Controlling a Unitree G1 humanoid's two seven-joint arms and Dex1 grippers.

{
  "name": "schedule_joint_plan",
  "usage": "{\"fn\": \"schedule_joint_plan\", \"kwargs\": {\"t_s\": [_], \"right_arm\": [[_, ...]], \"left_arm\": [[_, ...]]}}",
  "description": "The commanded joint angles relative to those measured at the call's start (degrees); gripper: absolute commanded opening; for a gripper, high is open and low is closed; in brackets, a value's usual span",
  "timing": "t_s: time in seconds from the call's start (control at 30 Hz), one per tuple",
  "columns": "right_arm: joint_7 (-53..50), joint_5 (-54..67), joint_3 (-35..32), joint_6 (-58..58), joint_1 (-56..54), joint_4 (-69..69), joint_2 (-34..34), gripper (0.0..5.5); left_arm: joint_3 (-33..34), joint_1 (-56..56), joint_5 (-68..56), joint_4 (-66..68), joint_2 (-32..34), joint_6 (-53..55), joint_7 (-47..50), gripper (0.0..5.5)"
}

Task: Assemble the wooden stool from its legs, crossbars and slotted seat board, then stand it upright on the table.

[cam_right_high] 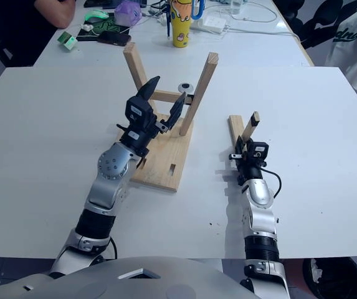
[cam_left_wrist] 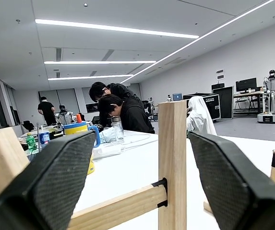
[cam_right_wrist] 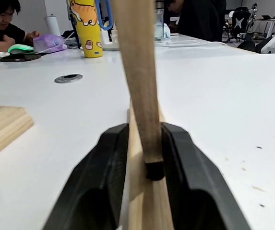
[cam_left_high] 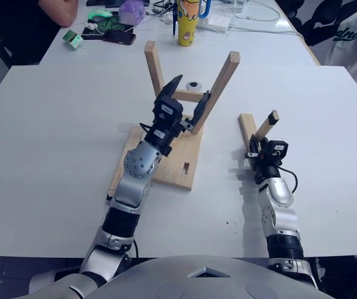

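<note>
Two legs stand in the board; a second leg pair is not yet clamped.
Seat board (cam_left_high: 172, 171) lies flat at frame centre on the table (cam_left_high: 53, 137), with a leg frame (cam_left_high: 222, 84) standing in its slots. Left gripper (cam_left_high: 186, 101) hovers with fingers spread wide either side of an upright leg, probably to steady the frame. Right gripper (cam_left_high: 260, 151), right of centre, is part open around the second leg pair (cam_left_high: 247, 126), one stick flat on the table and one tilted up, apparently ready for lifting to the board.
</note>
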Motion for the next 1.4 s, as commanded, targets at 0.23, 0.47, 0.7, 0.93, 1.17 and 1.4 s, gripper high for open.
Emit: {"fn": "schedule_joint_plan", "kwargs": {"t_s": [0.23,0.47,0.7,0.93,1.17,1.4], "right_arm": [[-0.5,0.3,-0.4,9.5,-4.7,-12.8,-2.6,1.2],[-1.6,0.1,-1.7,20.5,-9.8,-27.5,-6.7,1.2],[-4.4,3.2,-6.3,30.1,-26.7,-26.5,-9.3,0.39],[-3.5,4.0,-4.9,36.2,-24.3,-22.5,-8.5,0.02],[-2.6,3.3,-4.0,34.0,-24.5,-20.1,-8.8,0.02],[-2.5,0.8,-3.0,29.7,-29.7,-22.8,-10.6,0.02]], "left_arm": [[-0.9,2.0,1.2,0.2,-1.1,-0.5,1.7,3.58],[-0.9,2.4,2.1,0.1,-2.0,-0.8,3.2,3.58],[-1.2,2.9,3.0,0.5,-3.0,-1.1,5.0,3.58],[-1.6,3.0,3.0,0.9,-2.7,-1.1,5.4,3.58],[-1.7,1.7,2.9,2.2,-3.1,-1.7,5.9,3.58],[-1.3,1.2,2.9,3.0,-3.1,-2.4,6.3,3.58]]}}
